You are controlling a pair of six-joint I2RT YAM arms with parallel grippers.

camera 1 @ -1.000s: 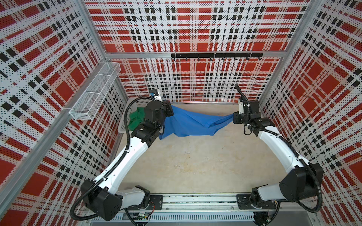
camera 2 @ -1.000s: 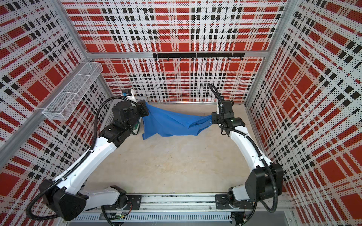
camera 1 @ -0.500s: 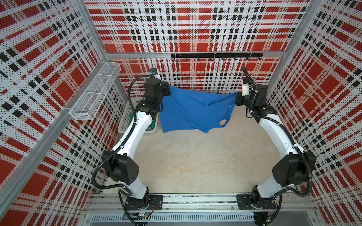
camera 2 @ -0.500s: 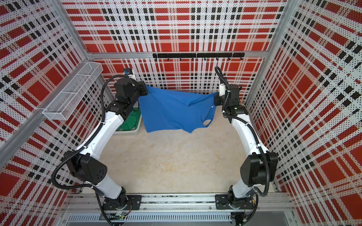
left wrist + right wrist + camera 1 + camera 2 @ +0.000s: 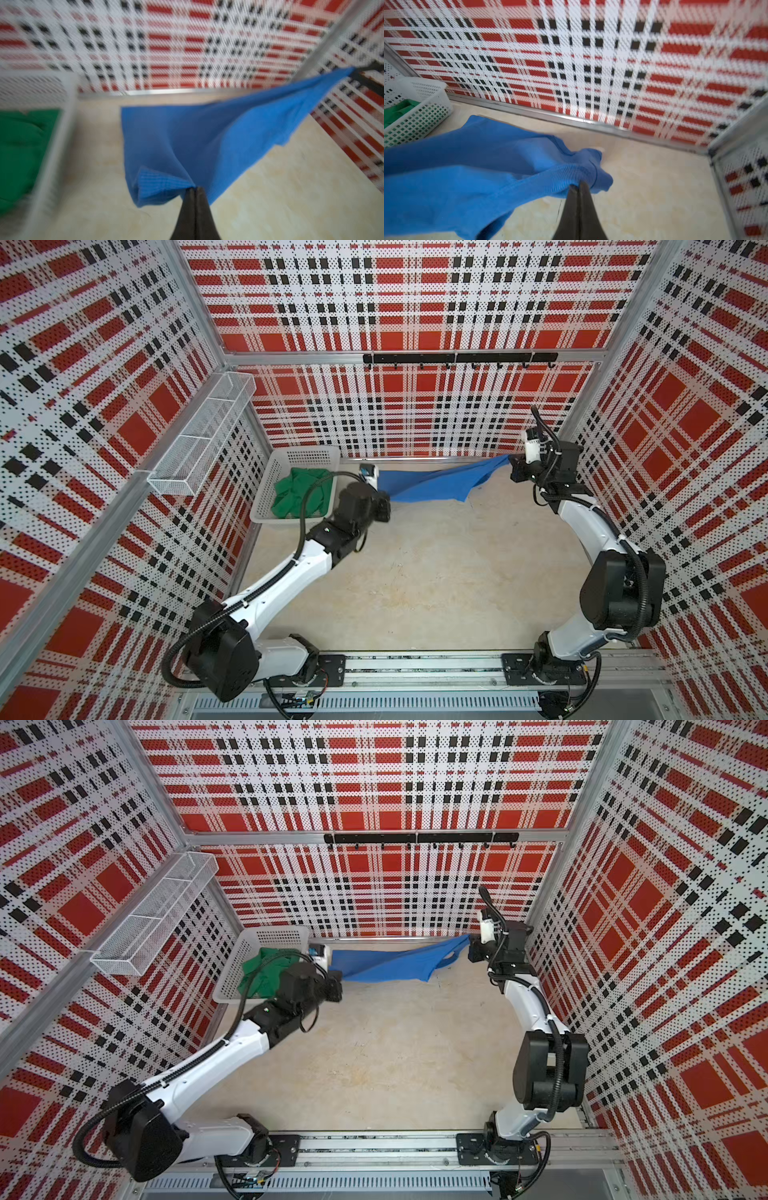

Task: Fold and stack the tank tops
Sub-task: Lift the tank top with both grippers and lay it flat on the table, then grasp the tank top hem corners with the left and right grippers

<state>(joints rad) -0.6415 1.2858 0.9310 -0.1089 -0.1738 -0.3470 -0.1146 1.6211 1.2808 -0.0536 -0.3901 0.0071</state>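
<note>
A: What has changed for us? Half a second ago we had the blue tank top (image 5: 432,485) hoisted high and hanging open like a curtain. Now we have it down low again, drawn into a sagging band across the far side of the table (image 5: 415,572).

B: So we read this as a shake-out and lay-down, not a fold yet. The left gripper (image 5: 195,190) sits lower, just beside the basket (image 5: 309,454). The right gripper (image 5: 579,186) rides higher at the other end.

A: Are we holding it at both ends?

B: Yes. The wrist views show each pair of jaws pressed together on a bunch of ribbed blue cloth, which the top views hide behind the wrists.

A: And what do the top views give us in return?

B: The whole span and its slant, plus the green tank top (image 5: 303,495) lying crumpled in the basket. The wrist views catch only a blur or a sliver of it. We cannot tell whether the blue hem touches the table.

A: Then we judge the task barely begun: nothing folded, nothing stacked.
</note>
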